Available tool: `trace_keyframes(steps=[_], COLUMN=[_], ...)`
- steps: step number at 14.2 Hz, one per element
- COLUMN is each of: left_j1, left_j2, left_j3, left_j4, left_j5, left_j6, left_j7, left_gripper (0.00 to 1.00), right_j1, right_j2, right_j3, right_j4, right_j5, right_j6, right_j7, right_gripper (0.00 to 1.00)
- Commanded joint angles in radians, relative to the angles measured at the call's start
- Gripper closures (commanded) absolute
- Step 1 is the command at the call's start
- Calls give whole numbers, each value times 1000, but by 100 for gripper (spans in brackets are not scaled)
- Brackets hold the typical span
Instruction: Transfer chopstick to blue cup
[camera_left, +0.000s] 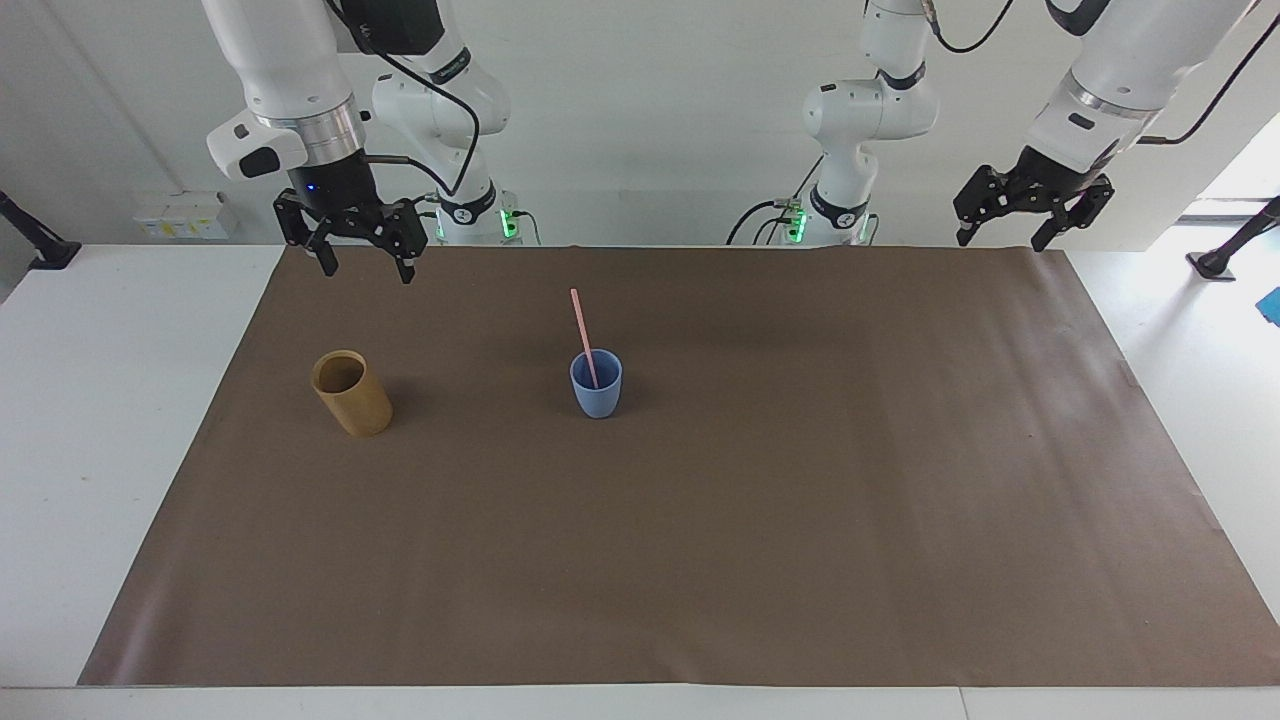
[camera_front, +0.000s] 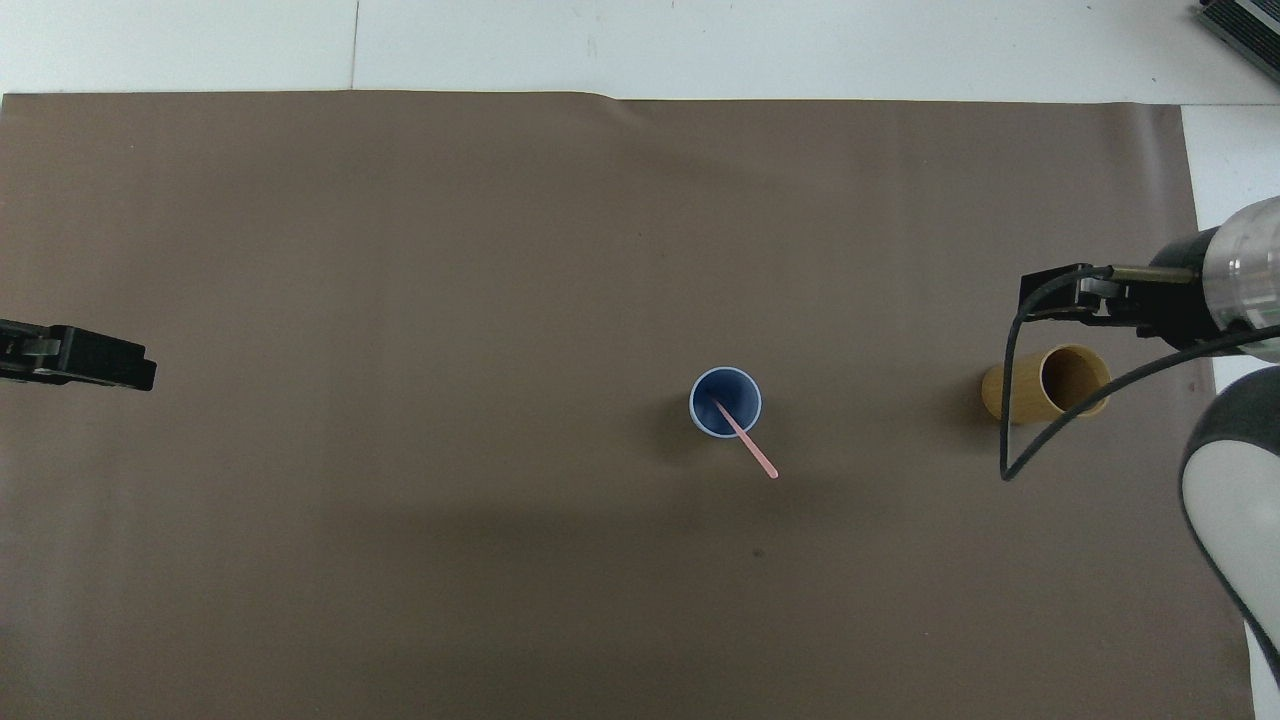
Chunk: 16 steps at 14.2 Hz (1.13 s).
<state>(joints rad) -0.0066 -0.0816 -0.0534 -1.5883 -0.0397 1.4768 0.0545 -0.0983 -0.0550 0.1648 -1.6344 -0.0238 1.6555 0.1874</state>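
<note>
The light-blue cup (camera_left: 598, 400) stands upright near the middle of the brown mat; it also shows in the overhead view (camera_front: 705, 415). The pale pink chopstick (camera_left: 581, 330) stands in it, leaning on the rim with its top tipped toward the robots; it shows in the overhead view too (camera_front: 752, 448). My right gripper (camera_left: 366, 268) is open and empty, raised over the mat at the right arm's end, well apart from the cup. In the overhead view it (camera_front: 1065, 300) shows beside the tan cup. My left gripper (camera_left: 1000, 240) is open and empty and waits raised at the left arm's end (camera_front: 110, 362).
A tan bamboo-coloured cylinder cup (camera_left: 350, 392) stands empty toward the right arm's end of the mat (camera_front: 1050, 385), level with the blue cup. The right arm's black cable (camera_front: 1010, 440) hangs over it in the overhead view. The brown mat (camera_left: 750, 550) covers the white table.
</note>
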Motion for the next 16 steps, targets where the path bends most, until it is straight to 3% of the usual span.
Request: trace_keyframes(steps=[1,5,16], left_j1=[17,17,17], left_j2=[-21,-21,-21], left_j3=[-6,-6,-6], left_j4=[-16,-16,-16], left_j5=[-9,-9,-9], left_j6=[-7,-7,-7], left_j7=[7,7,7], left_gripper=[0,0,0], right_j1=[8,92,92], right_j2=[-17,-16,-17], right_j3=[-19,-116,-119], right_j4=[5,8,-1], right_j5=[10,53,51], right_j6=[-54,-62,-82], right_j7=[-28,-28,-36], right_gripper=[0,0,0])
